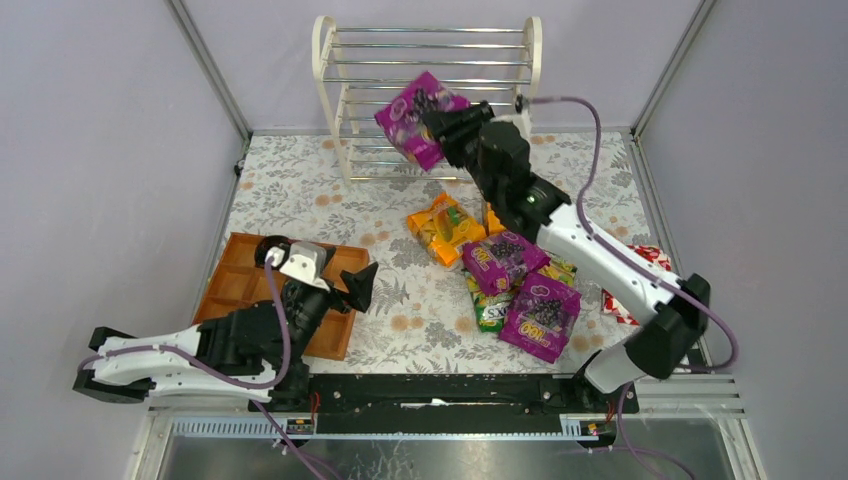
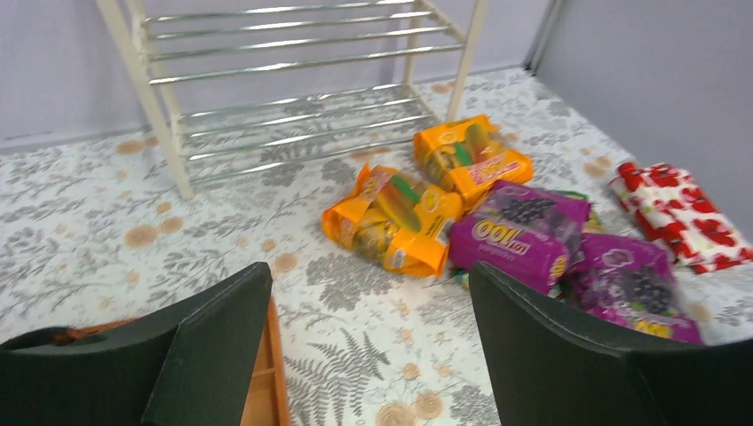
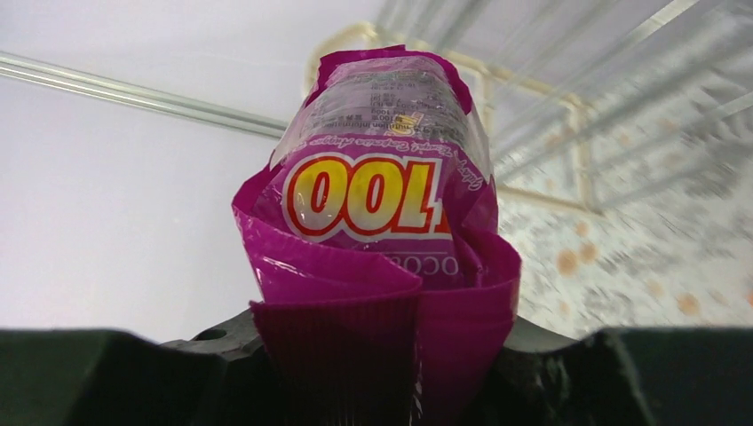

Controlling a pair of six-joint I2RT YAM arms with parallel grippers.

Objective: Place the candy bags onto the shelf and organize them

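Nearest, the left hand [image 2: 368, 284] is held wide apart and empty above the desk [image 1: 300, 190] (presumably ready for another pick). At mid-desk the other candy bags [image 1: 445, 228] lie heaped. Farthest, a purple bag [image 1: 412, 118] is clamped by its crimped end in the right hand [image 1: 445, 122] and raised before the shelf [image 1: 325, 60] for placement.

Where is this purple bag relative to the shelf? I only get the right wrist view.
Observer: The glossy purple grape bag in the right claw is held up before the white chrome-rod shelf, not yet on a tier.
Operator: What's left on the table?
Observer: A pile: two glossy orange bags, two purple bags, and green-yellow ones partly buried.
Operator: And the left arm?
Observer: The left claw is open and empty, by the brown wooden tray.
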